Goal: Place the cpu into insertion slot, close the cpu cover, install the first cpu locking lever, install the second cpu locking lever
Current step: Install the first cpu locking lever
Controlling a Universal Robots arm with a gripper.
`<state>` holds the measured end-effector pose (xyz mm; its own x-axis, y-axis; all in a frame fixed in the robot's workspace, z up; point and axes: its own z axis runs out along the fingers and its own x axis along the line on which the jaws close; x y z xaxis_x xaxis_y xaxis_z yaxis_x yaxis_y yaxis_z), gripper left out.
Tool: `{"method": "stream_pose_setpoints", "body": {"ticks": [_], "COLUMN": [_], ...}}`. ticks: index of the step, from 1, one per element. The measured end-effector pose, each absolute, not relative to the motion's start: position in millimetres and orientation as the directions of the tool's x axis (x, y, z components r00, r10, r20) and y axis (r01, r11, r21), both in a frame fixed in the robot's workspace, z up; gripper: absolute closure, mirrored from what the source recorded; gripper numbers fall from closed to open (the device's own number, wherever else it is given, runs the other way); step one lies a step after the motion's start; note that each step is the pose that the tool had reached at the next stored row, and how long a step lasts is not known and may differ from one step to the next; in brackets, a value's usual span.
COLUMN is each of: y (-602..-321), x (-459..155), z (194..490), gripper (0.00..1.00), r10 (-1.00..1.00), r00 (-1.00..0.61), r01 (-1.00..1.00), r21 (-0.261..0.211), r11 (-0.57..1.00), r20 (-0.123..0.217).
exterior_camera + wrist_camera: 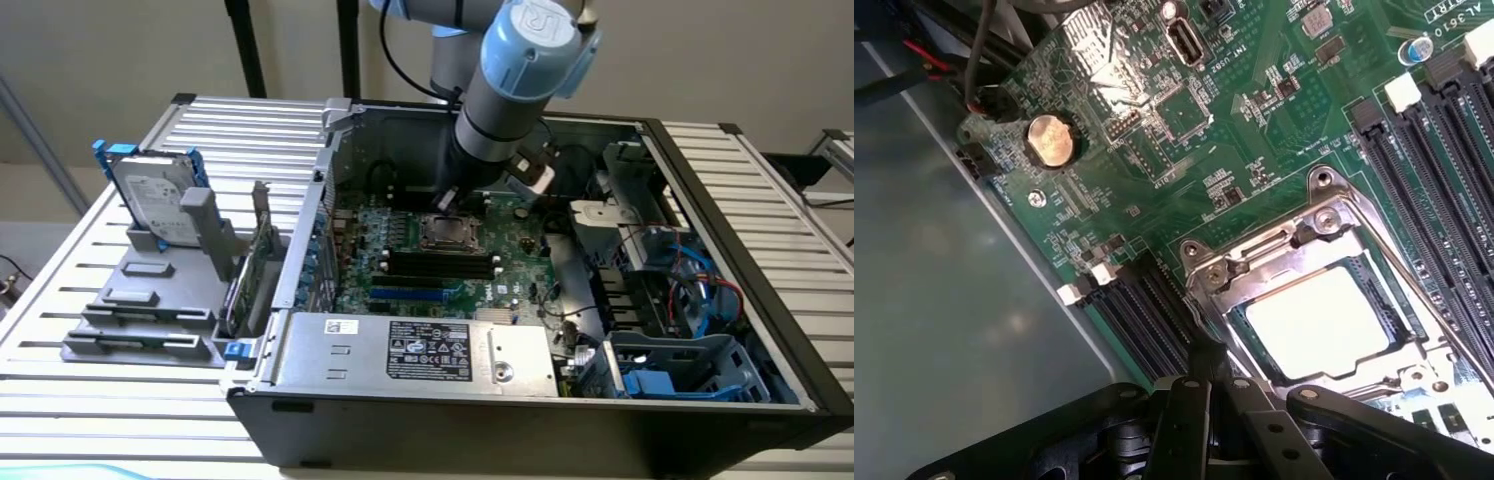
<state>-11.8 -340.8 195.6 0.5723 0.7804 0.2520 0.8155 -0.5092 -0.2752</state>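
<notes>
The insertion slot [1206,272] is a black socket with a silvery rim on the green motherboard [1184,110]. The cpu [1324,320] lies inside it, its pale face bright with glare. The cpu cover [1279,262] lies flat over the socket, framing the chip through its window. A thin wire locking lever [1414,280] runs along one side of the socket. My gripper [1204,362] is shut, its dark tip right at the socket's edge beside the cover, with nothing visible between its fingers. In the exterior view the gripper [450,205] hangs just behind the slot [447,233].
Long black memory slots [1444,190] flank the socket, more of them [1139,310] by my gripper. A coin battery [1049,140] sits on the board. The computer case wall [323,190], power supply [420,350], a blue drive cage [687,365] and cables [694,270] ring the board. A hard drive [150,195] stands outside.
</notes>
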Motion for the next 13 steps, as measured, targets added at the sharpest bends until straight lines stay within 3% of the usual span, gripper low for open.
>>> {"method": "stream_pose_setpoints", "body": {"ticks": [13], "y": [-340.9], "x": [-4.8], "z": [193.8], "gripper": [0.89], "r10": [0.784], "r00": [0.569], "r01": [0.818], "r21": [-0.273], "r11": [-0.507], "r20": [0.248]}}
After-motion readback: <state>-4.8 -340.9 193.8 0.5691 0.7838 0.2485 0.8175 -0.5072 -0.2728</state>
